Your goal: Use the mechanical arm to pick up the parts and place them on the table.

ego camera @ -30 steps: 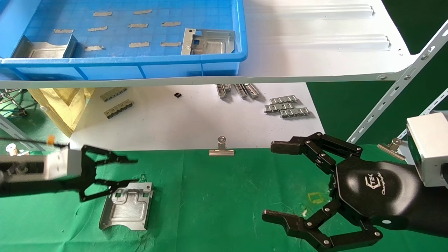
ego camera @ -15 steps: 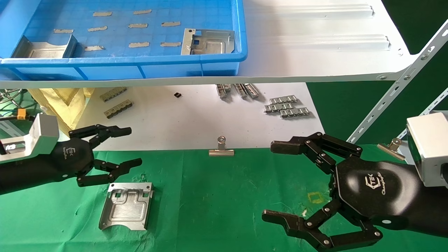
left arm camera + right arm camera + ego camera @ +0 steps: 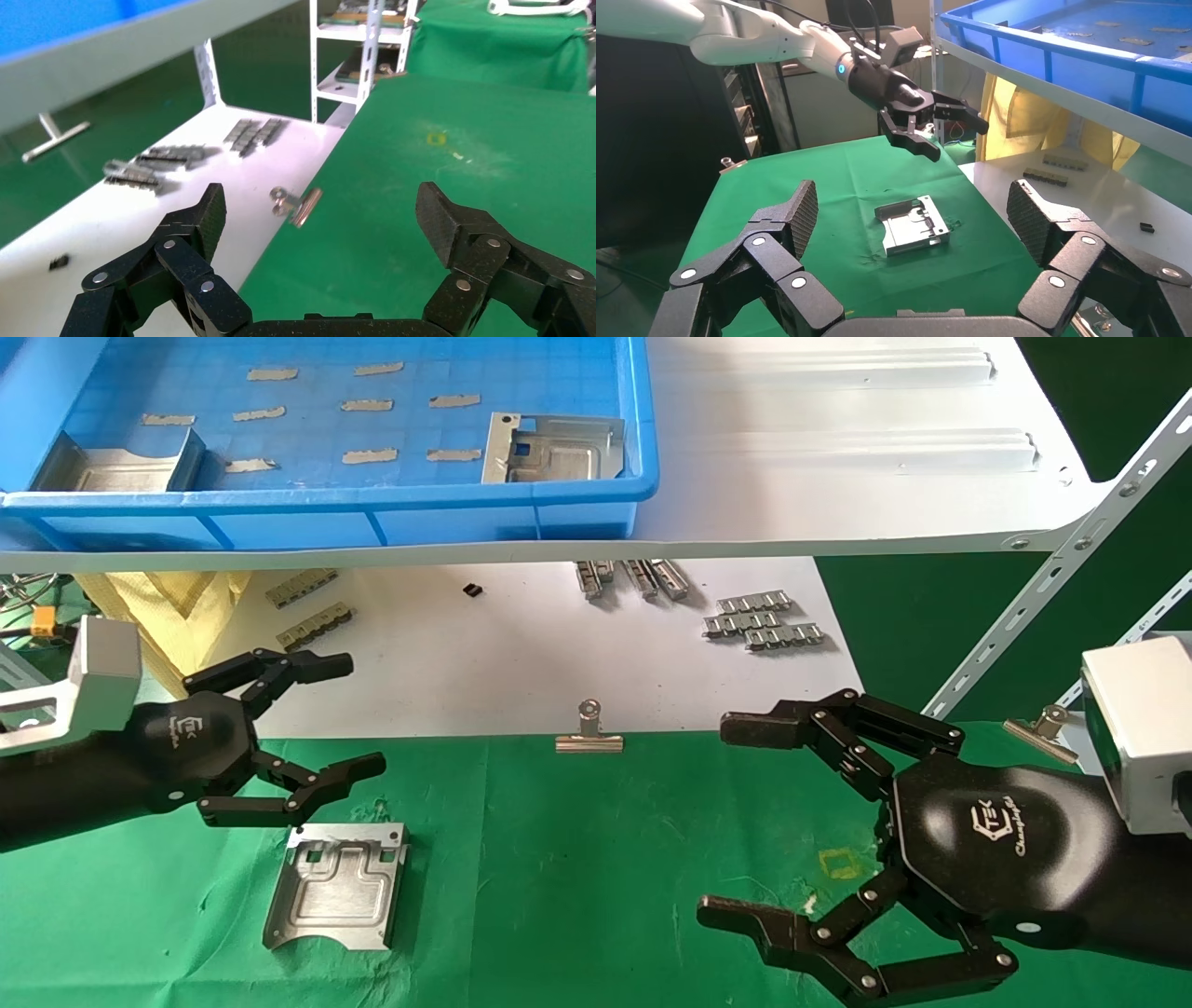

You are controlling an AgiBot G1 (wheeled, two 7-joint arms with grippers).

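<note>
My left gripper [image 3: 326, 724] hangs wide open and empty above the table [image 3: 577, 859], just beyond one part [image 3: 337, 885] lying flat on the cloth. Two parts [image 3: 551, 447] remain in the tray [image 3: 596, 491]. I judge the next reach must clear the shelf [image 3: 838, 528] edge overhead before descending. My right gripper [image 3: 736, 826] idles open and empty, well apart.

The counter [image 3: 596, 859] is viewed from overhead; wrist views are aimed across it, sharing the clip [image 3: 589, 732] [image 3: 297, 204].
</note>
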